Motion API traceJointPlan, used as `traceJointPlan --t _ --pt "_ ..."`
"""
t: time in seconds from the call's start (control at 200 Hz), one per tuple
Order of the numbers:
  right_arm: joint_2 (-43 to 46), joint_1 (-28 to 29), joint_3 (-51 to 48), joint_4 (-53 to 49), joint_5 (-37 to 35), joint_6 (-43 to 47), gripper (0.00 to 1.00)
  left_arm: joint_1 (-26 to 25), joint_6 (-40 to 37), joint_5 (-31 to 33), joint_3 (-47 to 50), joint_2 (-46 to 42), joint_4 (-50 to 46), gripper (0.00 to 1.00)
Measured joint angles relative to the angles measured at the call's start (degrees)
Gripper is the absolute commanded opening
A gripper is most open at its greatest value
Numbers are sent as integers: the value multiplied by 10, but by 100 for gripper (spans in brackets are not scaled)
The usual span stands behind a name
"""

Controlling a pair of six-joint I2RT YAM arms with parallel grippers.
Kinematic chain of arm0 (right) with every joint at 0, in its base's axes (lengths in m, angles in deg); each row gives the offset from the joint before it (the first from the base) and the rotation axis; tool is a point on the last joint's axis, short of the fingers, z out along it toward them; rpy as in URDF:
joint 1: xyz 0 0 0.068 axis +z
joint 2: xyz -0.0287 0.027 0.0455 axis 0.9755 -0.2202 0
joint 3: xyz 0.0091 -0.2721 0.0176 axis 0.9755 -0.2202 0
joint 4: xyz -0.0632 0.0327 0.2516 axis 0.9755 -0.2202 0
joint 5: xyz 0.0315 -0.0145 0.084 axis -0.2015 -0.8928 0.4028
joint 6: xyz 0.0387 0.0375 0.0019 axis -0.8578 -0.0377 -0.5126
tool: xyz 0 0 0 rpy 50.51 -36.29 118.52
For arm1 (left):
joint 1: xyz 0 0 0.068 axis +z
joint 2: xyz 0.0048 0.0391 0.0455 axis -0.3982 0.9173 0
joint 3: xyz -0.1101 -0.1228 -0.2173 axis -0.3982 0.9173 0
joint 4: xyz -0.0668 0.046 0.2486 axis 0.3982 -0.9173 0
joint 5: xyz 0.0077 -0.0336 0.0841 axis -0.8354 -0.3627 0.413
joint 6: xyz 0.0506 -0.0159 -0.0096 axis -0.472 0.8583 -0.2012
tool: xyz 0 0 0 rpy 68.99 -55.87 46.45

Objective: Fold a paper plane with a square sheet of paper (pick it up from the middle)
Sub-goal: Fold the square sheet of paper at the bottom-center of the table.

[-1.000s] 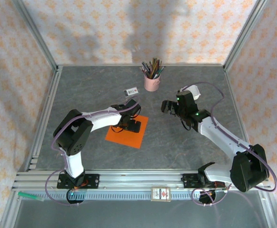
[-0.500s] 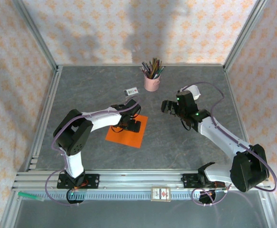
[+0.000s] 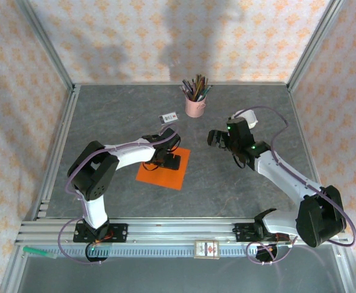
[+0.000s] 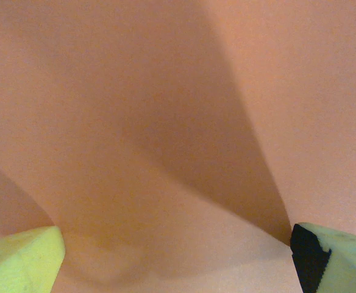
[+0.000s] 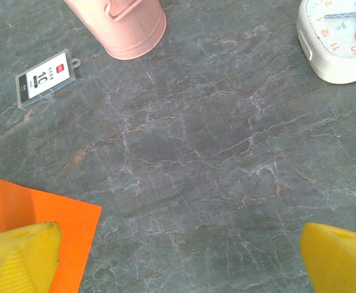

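1. The pink pencil cup stands on the grey table towards its far edge, full of pencils, and serves as the landmark here
2. The square sheet of paper lies flat on the table on the near side of the cup, a little to the cup's left and well apart from it, with one corner pointing back towards the cup
3. The sheet is bright orange and shows a plain four-cornered outline from above, with no folded flap to be seen
4. The left gripper sits low over the part of the sheet closest to the cup, its jaws spread wide
5. In the left wrist view the sheet lies close under the camera, crossed by a dark shaded band, with a yellow-green fingertip in each bottom corner; whether the tips touch the paper I cannot tell
6. The right gripper hangs above bare table just to the near right of the cup, jaws wide apart with nothing between them
7. A small white card with dark print lies just to the near left of the cup, between the cup and the sheet
8. A white clock with orange numerals rests to the right of the cup, well apart from it
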Motion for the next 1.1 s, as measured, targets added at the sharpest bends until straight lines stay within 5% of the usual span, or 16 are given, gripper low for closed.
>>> traceJointPlan --t 0.551,1.101 --pt "1 0 -2 0 0 0 100 -3 12 6 0 -2 2 84" --pt "0 0 -2 0 2 -4 100 -7 46 -37 30 -37 51 42"
